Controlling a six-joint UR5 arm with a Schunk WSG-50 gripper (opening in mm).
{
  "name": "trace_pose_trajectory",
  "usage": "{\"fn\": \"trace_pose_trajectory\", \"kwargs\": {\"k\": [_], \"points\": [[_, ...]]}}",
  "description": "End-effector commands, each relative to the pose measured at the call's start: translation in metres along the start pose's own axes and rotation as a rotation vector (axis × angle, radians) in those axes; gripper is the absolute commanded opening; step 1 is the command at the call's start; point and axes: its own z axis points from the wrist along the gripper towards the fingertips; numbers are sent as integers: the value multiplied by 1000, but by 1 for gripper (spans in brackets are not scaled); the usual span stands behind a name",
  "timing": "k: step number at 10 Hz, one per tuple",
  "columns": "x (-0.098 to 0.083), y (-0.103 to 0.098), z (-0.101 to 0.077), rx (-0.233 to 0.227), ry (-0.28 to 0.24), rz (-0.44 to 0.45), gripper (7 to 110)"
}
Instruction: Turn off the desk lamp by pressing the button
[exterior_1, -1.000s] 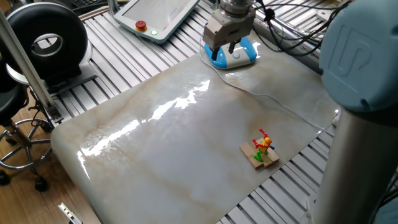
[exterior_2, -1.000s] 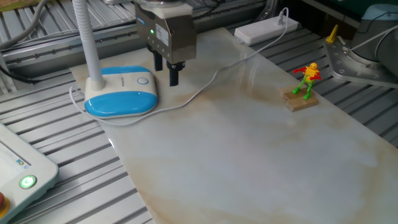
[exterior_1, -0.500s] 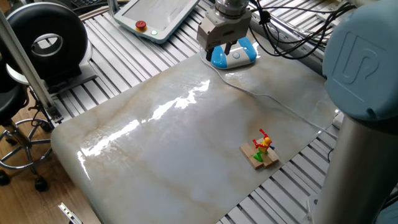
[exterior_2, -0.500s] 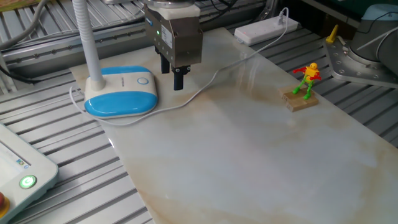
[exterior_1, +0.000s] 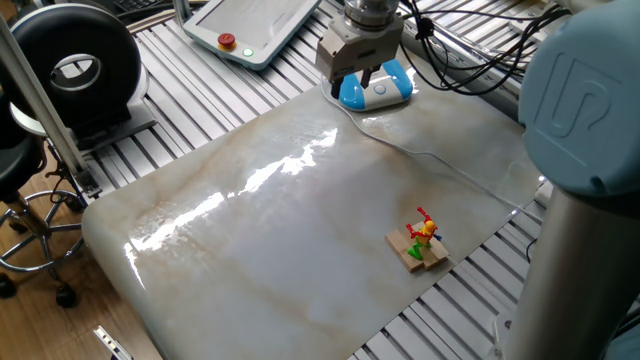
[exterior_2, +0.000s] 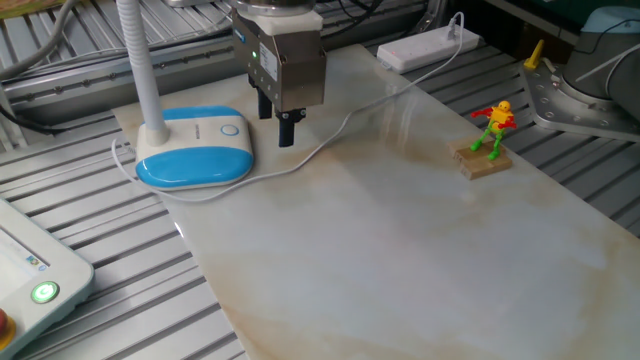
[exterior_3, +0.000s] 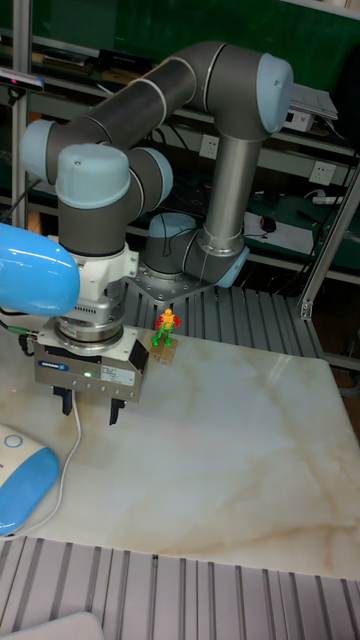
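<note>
In the tall fixed view the gripper (exterior_3: 89, 406) hangs above the marble-patterned tabletop (exterior_3: 230, 470) with a clear gap between its two dark fingertips, so the jaws stand released and hold nothing. In the other fixed view the fingers (exterior_2: 287, 128) show as two separate dark tips with a gap between them, poised just beside the lamp base and apart from it.

The desk lamp (exterior_2: 194, 148) sits at the table's edge near the grooved metal frame, its slim white neck (exterior_2: 139, 62) rising from one end of the oval blue-and-white base. The button (exterior_2: 230, 129) is a tiny ringed circle on the white top of the base, at the end nearest the gripper. The thin white cord (exterior_2: 330, 135) trails from the base across the tabletop.

The base looks like glossy hard plastic: probably light, stiff and slippery, so a sideways shove could slide it. The task calls for no grasp, only a straight downward press with one fingertip on the button, which would also pin the base against the table.

No containers appear. A small toy figure on a wooden block (exterior_2: 487, 141) stands well apart.
</note>
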Motion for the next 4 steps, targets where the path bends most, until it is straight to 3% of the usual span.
{"fn": "trace_pose_trajectory", "kwargs": {"k": [1, 3, 4], "points": [[0, 3, 0, -7, -2, 2, 66], [2, 6, 2, -4, -1, 8, 66], [2, 5, 3, -2, 0, 5, 44]]}}
